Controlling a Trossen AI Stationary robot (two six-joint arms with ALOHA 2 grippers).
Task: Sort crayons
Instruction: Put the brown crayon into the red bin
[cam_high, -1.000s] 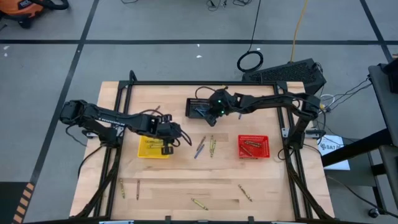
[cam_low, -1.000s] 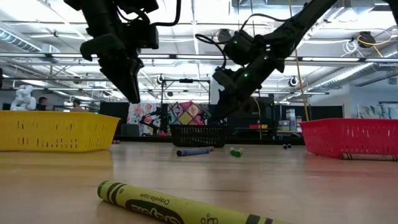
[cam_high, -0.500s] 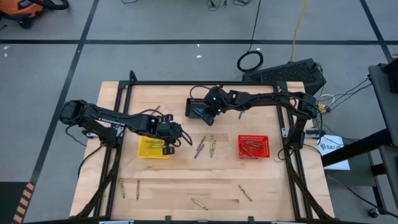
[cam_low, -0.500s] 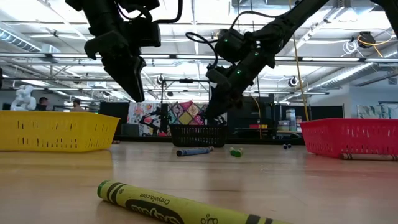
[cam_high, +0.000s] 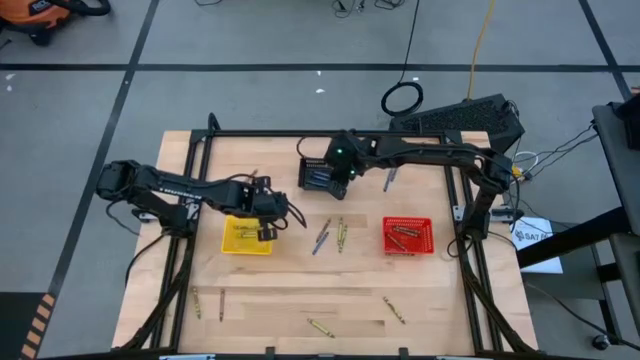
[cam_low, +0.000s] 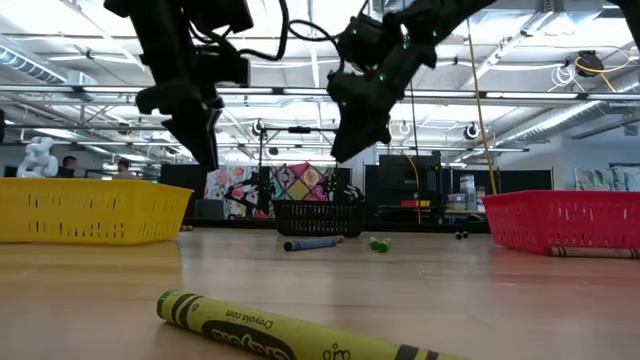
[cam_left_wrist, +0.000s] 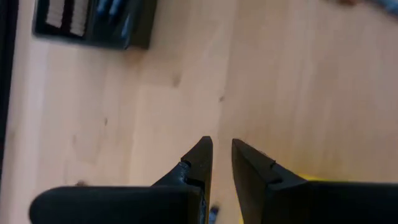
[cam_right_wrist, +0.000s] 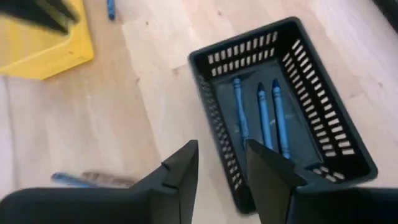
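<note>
Three blue crayons (cam_right_wrist: 260, 115) lie flat on the floor of the black mesh basket (cam_right_wrist: 348, 149) at the table's far middle. My right gripper (cam_right_wrist: 222, 155) hangs open above that basket's near-right wall, with nothing between its fingers. My left gripper (cam_left_wrist: 222, 149) hovers over the far right corner of the yellow basket (cam_high: 244, 238). A narrow gap shows between its fingertips and nothing visible in it. Loose crayons lie on the table: a blue one (cam_high: 320, 238) and an olive one (cam_high: 341, 235) between the yellow and red baskets, others near the front edge (cam_high: 320, 327).
The red basket (cam_high: 408, 236) with a few crayons stands at the right. More crayons (cam_high: 388, 180) lie at the front left (cam_high: 196, 302), the front right (cam_high: 394, 310) and beside the black basket. A yellow-green crayon (cam_low: 290, 330) lies close to the low camera.
My right gripper has risen out of the black basket and drifted toward the table's left edge, tipping more steeply downward. The blue crayons stay in the basket. My left gripper has kept over the yellow basket's corner.
</note>
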